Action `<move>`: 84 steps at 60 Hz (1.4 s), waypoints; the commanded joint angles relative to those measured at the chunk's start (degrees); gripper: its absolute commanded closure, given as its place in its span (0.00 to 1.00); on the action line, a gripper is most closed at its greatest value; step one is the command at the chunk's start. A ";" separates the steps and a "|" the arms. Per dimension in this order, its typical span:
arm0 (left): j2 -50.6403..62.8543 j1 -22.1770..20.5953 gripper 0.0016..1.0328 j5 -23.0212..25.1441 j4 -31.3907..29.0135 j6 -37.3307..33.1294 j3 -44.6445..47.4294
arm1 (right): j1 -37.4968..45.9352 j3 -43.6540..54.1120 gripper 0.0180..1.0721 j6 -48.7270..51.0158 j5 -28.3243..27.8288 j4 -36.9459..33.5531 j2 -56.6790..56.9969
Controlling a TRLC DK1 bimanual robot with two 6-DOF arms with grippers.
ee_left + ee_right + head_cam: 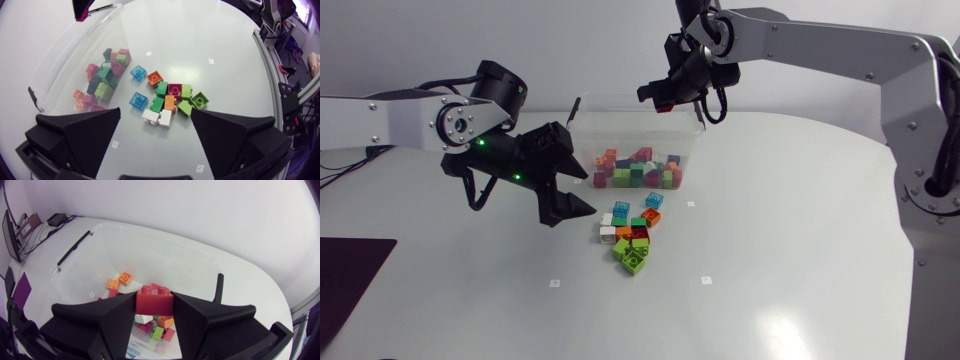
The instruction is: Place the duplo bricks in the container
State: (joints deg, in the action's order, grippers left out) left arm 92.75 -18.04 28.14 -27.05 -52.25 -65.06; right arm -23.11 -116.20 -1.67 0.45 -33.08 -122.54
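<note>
- My right gripper (155, 305) is clamped on a red brick (155, 298), with one finger on each side and the studs facing up. The brick sits level, so the hold looks firm.
- It hangs above the clear container (688, 140), inside the rim line. The right wrist view looks at a slant into the tub. I judge it is held there so the brick falls inside when let go, rather than onto the rim.
- The sorted bricks (638, 170) are heaped on the container floor against the wall nearest the loose pile. They are red, green, orange, pink, dark blue and white.
- My left gripper (588, 192) has its fingers wide apart and holds nothing. It hovers over the table (770, 250) just beside the container's front corner.
- The loose bricks (167, 100) lie on the table near the container, ahead of the left gripper. They are a tight cluster of green, white, orange, dark red and two clear blue. Most are touching each other, and no finger is touching them.
- My read is that the wide-open left fingers, aimed at the pile, are set up for the next pick while the right arm drops its brick.
- The step in hand is releasing the red brick. The task is partway done, with about a dozen bricks left outside.
- The risk is that the cluster is packed tight. Broad fingers could grab two bricks at once or shove the neighbours away.
</note>
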 commanded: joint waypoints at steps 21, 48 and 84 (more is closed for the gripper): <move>8.24 -2.35 0.07 0.34 -0.20 -9.36 0.98 | 1.40 7.22 0.10 1.50 -2.29 0.21 8.37; 15.27 -2.70 0.12 0.25 -3.45 -11.12 -2.35 | 1.40 28.05 0.10 3.08 -3.35 6.27 21.73; 21.60 -4.19 0.30 -0.98 -3.45 -11.38 -6.57 | 0.35 44.66 0.10 3.08 -3.44 12.34 29.29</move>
State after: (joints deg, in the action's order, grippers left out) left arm 112.57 -21.80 27.18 -29.93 -61.80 -69.95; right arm -22.17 -73.73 0.47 -2.81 -21.80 -94.70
